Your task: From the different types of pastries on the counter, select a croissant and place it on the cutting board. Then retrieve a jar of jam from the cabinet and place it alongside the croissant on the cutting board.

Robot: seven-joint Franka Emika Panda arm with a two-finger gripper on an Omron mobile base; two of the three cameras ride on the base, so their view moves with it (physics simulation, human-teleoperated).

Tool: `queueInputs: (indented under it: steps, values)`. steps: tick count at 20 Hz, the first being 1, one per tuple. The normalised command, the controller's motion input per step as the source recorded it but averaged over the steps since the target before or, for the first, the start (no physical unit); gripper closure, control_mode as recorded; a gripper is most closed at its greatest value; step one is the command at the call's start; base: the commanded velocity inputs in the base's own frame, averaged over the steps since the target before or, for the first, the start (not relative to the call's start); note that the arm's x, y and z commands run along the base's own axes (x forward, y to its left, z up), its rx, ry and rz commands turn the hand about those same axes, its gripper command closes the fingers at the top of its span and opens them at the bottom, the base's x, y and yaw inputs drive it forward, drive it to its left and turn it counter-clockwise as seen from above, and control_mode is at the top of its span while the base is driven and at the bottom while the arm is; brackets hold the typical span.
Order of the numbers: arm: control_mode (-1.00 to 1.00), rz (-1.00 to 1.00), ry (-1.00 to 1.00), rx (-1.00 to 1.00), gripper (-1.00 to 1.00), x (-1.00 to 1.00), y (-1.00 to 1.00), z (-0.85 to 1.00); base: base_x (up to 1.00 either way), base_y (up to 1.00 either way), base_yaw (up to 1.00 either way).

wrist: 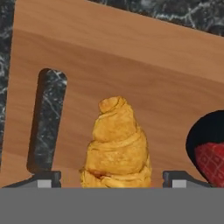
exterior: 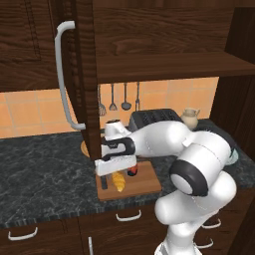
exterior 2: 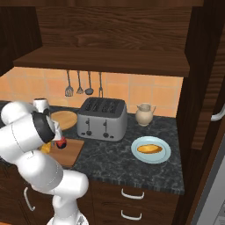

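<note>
Find the small golden-yellow croissant with tapered ends (wrist: 117,144) lying on the flat light-brown wooden cutting board with a dark slot handle (wrist: 131,65), and just beside it, with a sliver of bare wood between, the squat dark jar of jam with a red lid (wrist: 210,153), also on the board. Judge both placements done or nearly so. Note the two-finger gripper (wrist: 111,179) low over the croissant, dark tips spread to either side of the pastry and clamping nothing. Expect trouble mainly from the way out: lifting at a slant or swinging toward the jar could clip its lid and tip or roll it off the board; closing the fingers here would pinch the croissant again and drag it along; dropping lower would crush it. Prefer a straight rise. Turn to the left base view for the hand's place over the board's slotted end, on the dark marbled stone counter (exterior: 45,169), close to the dark brown cabinet door with its curved pale grey bar handle (exterior: 62,74), another thing to catch on a wide swing. Turn to the right base view for the silver four-slot toaster (exterior 2: 102,118), the beige handled jug (exterior 2: 144,114) and the pale blue plate (exterior 2: 161,157) carrying an orange-golden oval pastry, the jug and plate well apart from the board, the toaster close behind its corner.
</note>
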Motion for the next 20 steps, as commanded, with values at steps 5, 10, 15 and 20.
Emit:
queueInputs:
  steps: [5, 10, 15, 20]
  values:
    - [-1.0, 0.0, 0.0, -0.1, -1.0, -0.16, 0.08, 0.79, 0.0, 0.0, 0.0]
    - [-1.0, -0.02, -0.11, -0.11, -1.0, -0.88, -0.24, 0.98, 0.0, 0.0, 0.0]
    - [-1.0, -0.02, -0.02, 0.03, -1.0, -1.0, -0.8, 0.56, 0.0, 0.0, 0.0]
    - [-1.0, 0.0, 0.0, -0.04, -1.0, -1.0, -0.15, 0.04, 0.0, 0.0, 0.0]
